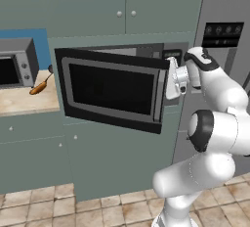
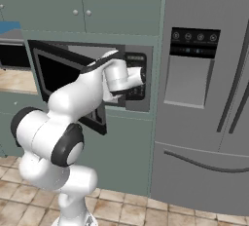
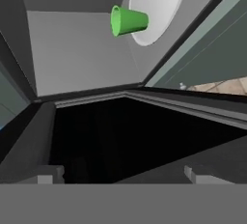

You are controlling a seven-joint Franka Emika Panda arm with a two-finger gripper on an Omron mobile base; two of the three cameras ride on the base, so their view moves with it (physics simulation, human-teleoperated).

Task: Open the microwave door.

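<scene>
White two-finger gripper (image 1: 172,79), jaws spread, sits at the handle edge of the black grey-framed microwave door (image 1: 112,89), which is swung partway out from the built-in black microwave (image 2: 133,76). Mid-opening, likely; next push door wider.

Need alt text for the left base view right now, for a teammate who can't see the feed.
The microwave door stands partly open, swung out from the microwave set in teal cabinetry, with the white arm's gripper at the door's handle edge. To the left, a grey toaster oven sits on a wooden counter.
</scene>
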